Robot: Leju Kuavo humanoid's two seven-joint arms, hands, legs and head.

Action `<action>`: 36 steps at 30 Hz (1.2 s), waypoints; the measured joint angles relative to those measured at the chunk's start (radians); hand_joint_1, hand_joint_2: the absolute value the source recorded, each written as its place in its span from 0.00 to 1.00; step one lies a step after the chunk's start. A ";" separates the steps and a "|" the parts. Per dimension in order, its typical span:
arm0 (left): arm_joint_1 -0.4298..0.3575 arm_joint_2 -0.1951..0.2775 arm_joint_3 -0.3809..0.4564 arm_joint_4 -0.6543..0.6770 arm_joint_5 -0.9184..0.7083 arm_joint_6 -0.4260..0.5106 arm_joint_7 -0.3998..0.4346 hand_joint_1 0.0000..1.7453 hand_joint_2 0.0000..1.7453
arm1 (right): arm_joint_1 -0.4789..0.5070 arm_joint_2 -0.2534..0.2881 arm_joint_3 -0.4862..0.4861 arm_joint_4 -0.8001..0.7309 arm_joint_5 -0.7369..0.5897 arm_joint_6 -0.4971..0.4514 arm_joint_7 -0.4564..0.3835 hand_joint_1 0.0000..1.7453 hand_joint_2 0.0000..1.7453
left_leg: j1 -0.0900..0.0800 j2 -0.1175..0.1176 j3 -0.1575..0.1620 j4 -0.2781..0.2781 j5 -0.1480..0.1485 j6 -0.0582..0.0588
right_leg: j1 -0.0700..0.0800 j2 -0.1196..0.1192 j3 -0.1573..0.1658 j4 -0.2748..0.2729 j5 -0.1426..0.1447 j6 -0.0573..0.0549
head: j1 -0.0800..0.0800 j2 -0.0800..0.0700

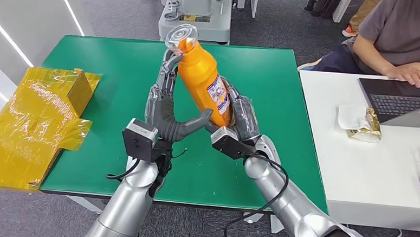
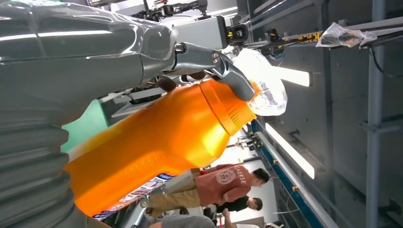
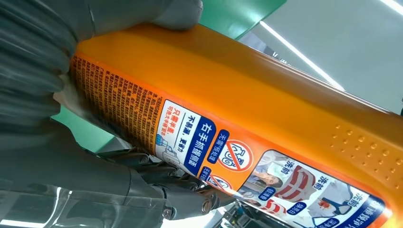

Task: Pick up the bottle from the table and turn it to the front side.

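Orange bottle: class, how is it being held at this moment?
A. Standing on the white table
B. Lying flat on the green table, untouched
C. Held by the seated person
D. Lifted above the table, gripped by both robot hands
D: the orange bottle tilts above the green table, with the left hand and the right hand gripping opposite sides.

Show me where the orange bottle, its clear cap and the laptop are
orange bottle (image 1: 199,74), head view, on its bare orange body above the label.
clear cap (image 1: 181,34), head view, on the cap's see-through top.
laptop (image 1: 397,100), head view, on its dark keyboard.
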 joint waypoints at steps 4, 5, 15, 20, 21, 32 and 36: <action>-0.004 0.000 0.000 0.008 0.013 -0.007 0.014 0.00 1.00 | -0.005 0.000 0.012 0.018 -0.014 -0.010 0.000 1.00 1.00 | 0.000 0.000 0.000 0.000 0.000 0.000 | 0.000 0.000 0.000 0.000 0.000 0.000 | 0.000 0.000; -0.005 0.000 0.000 0.011 0.016 -0.008 0.017 0.00 1.00 | -0.005 0.000 0.016 0.022 -0.017 -0.014 0.000 1.00 1.00 | 0.000 0.000 0.000 0.000 0.000 0.000 | 0.000 0.000 0.000 0.000 0.000 0.000 | 0.000 0.000; -0.019 0.000 0.000 0.039 0.043 0.004 0.020 0.00 1.00 | 0.001 0.000 0.051 0.032 -0.050 -0.150 0.000 1.00 1.00 | 0.000 0.000 0.000 0.000 0.000 0.000 | 0.000 0.000 0.000 0.000 0.000 0.000 | 0.000 0.000; -0.025 0.003 0.001 0.057 0.056 0.033 0.017 0.00 1.00 | 0.017 -0.004 0.042 -0.004 -0.059 -0.260 -0.003 1.00 1.00 | 0.000 0.000 0.000 0.000 0.000 0.000 | 0.000 0.000 0.000 0.000 0.000 0.000 | 0.000 0.000; -0.025 0.004 0.003 0.064 0.060 0.038 0.016 0.00 1.00 | 0.019 -0.005 0.035 -0.016 -0.053 -0.267 -0.005 1.00 1.00 | 0.000 0.001 0.000 0.000 0.000 0.000 | 0.000 0.001 0.000 0.000 0.000 0.000 | 0.000 0.000; -0.025 0.023 0.011 0.120 0.067 0.048 -0.012 0.00 1.00 | 0.062 -0.019 -0.054 -0.135 0.004 -0.271 -0.007 1.00 1.00 | 0.000 0.001 0.000 0.000 0.000 0.000 | 0.000 0.001 -0.001 0.000 0.000 0.000 | 0.000 0.000; -0.025 0.027 0.012 0.126 0.068 0.048 -0.012 0.00 1.00 | 0.074 -0.021 -0.070 -0.159 0.004 -0.271 -0.007 1.00 1.00 | 0.000 0.001 0.000 0.000 0.000 0.000 | 0.000 0.001 -0.001 0.000 0.000 0.000 | 0.000 0.000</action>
